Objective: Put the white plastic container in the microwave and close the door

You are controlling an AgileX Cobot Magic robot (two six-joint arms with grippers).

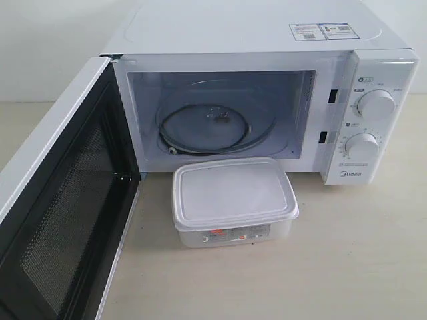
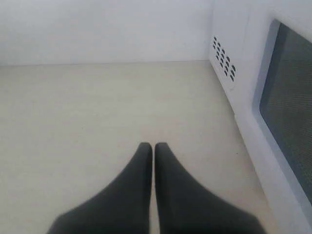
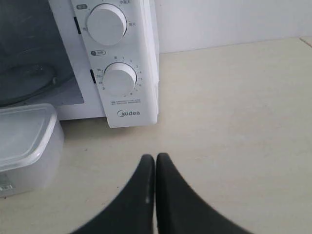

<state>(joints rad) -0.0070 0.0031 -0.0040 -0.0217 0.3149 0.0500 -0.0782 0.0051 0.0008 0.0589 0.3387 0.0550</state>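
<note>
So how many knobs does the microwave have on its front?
2. Both are on the right-hand control panel of the microwave: the upper knob near the top, the lower knob directly beneath it. None seems hidden.

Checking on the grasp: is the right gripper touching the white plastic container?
Apart. The right wrist view shows bare table between the shut right gripper and the white plastic container.

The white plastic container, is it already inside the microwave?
No, the white plastic container sits on the table in front of the open microwave.
</note>
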